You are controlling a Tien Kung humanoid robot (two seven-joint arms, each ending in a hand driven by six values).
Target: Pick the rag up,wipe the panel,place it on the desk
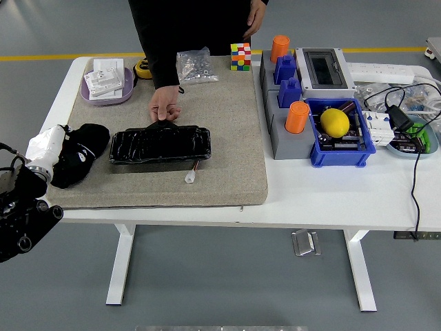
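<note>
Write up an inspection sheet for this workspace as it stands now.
Surface: white table with a beige mat over its left and middle.
Job's things: black panel held up off the mat; black rag at the mat's left edge.
Clutter: Rubik's cube, bag of hardware, purple tray, grey organiser with orange cylinders, blue bin holding a yellow ball.
Grippers: left hand, white-covered, on the rag; right hand not in view.
Cables: black cable trailing off the right edge; power strip.
Surroundings: person's hand holding the panel's far edge; grey floor.
</note>
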